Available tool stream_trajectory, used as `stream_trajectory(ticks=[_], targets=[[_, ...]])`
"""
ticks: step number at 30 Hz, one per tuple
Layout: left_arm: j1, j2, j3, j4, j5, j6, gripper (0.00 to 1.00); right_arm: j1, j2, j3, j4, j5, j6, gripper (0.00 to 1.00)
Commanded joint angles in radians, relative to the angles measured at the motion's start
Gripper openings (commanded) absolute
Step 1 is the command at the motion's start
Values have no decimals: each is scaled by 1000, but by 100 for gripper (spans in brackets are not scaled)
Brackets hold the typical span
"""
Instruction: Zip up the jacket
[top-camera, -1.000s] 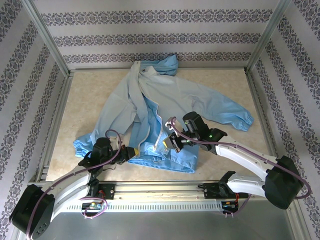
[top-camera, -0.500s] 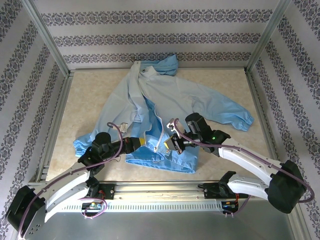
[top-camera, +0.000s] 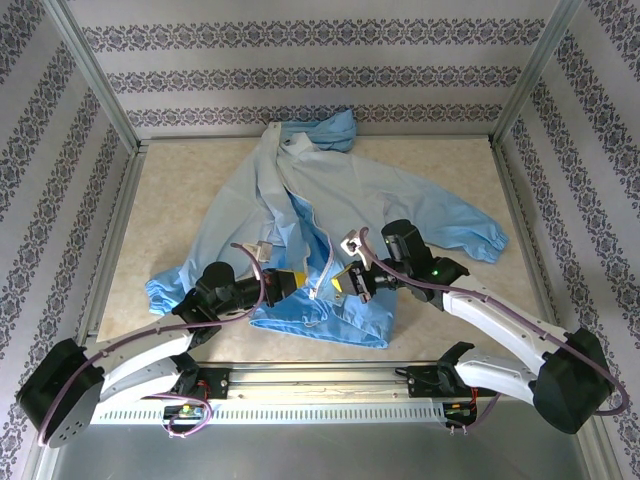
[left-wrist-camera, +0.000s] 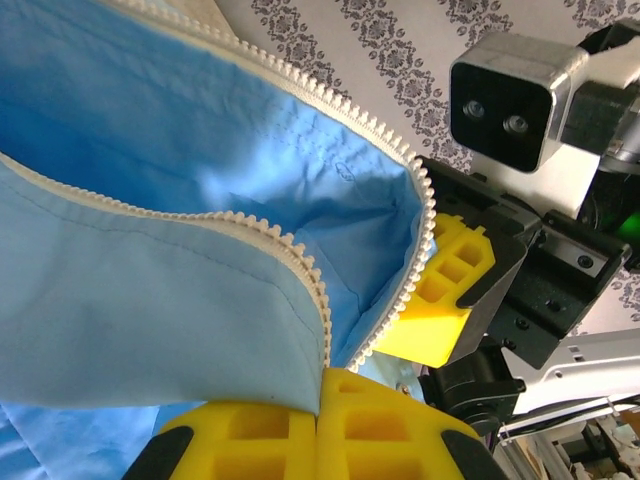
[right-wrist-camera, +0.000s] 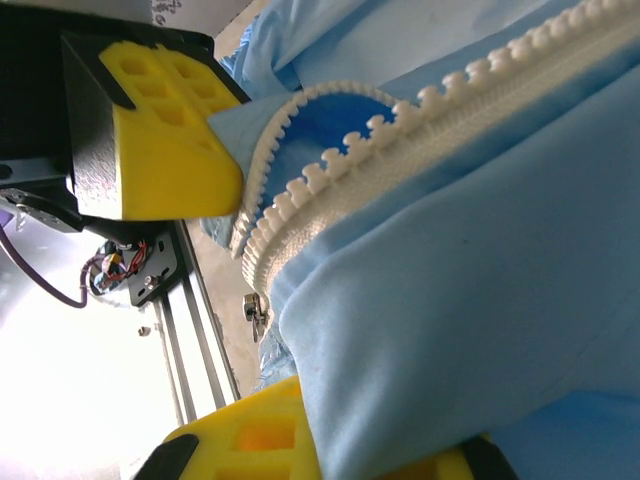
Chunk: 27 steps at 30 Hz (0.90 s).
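Zipper work at the bench: the light-blue jacket (top-camera: 340, 200) lay spread open on the bench (top-camera: 180, 190), its hood bunched at the bench's far edge. Near the bench's front edge, the left tool (top-camera: 290, 284) was clamped tight on 1 zipper-lined (top-camera: 322, 264) front edge and the right tool (top-camera: 344, 285) pinched the other. From above, the zipper's lower end between the 2 tools could be made out.
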Motion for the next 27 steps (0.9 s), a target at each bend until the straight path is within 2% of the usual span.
stream_trajectory(ticks=[1, 11, 27], targets=[[-19, 18, 30, 131, 2, 40, 0, -13, -24, 35, 36, -60, 5, 0], [-29, 40, 50, 110, 1, 78, 0, -24, -20, 37, 42, -66, 12, 0], [-29, 50, 32, 182, 3, 70, 0, -75, -21, 48, 47, -109, 30, 0]])
